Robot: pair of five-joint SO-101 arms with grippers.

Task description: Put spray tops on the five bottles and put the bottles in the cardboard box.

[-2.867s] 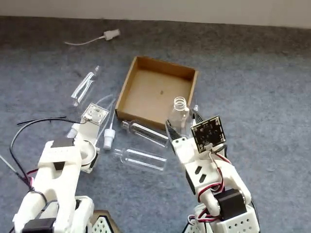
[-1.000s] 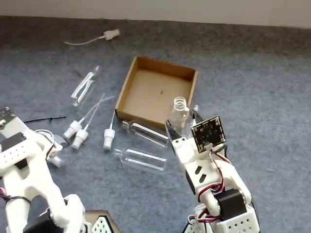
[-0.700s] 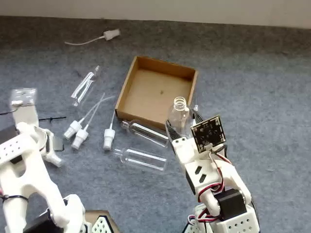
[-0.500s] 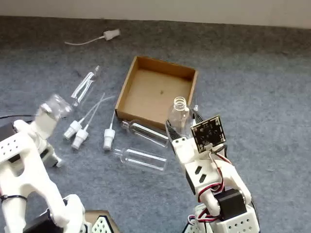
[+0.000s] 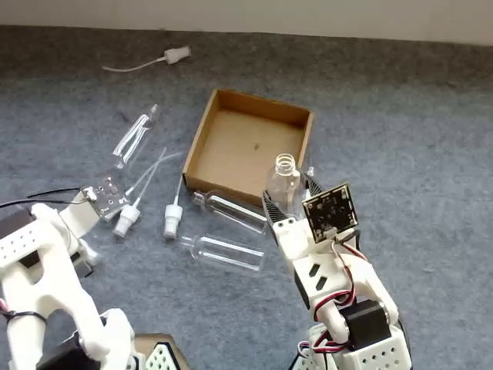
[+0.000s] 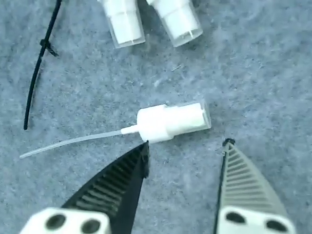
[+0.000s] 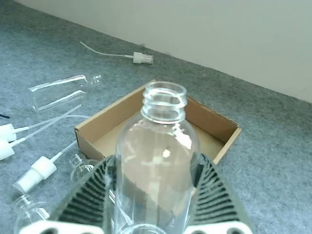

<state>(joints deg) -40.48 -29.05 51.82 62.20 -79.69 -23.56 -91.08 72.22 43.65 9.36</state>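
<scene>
One spray top [image 6: 170, 122] is the business at the left of the table: it lies on its side on the grey cloth [image 5: 431, 116], just beyond the tips of the left gripper [image 6: 185, 145], whose jaws stand apart with nothing between them. I judge the step in hand to be picking up this top; to do it well the jaws should come down astride the white collar, not the clear cap or the thin dip tube, and close across its short width so that it cannot roll. The tube is best left free, since it must go down a bottle neck; the two other spray tops [image 6: 175, 19] just beyond, and the black cable tie [image 6: 44, 48] to one side, should not be touched. To the right, the right gripper [image 5: 286, 202] is clamped round an upright bottle [image 7: 158, 156] at the near right corner of the cardboard box [image 5: 202, 135], its mouth bare and facing up; it only needs to stay plumb. As to stuff and shape, left to right: the tops are hard white plastic cylinders with limp, translucent tubes; the cloth is napped and should grip; two lying bottles [image 5: 223, 253] near the box are clear, smooth and round-shouldered with threaded necks, and probably slippery; the box is brown, square and low-walled, with no bottle in it yet; the gripper fingers are ribbed wedges.
</scene>
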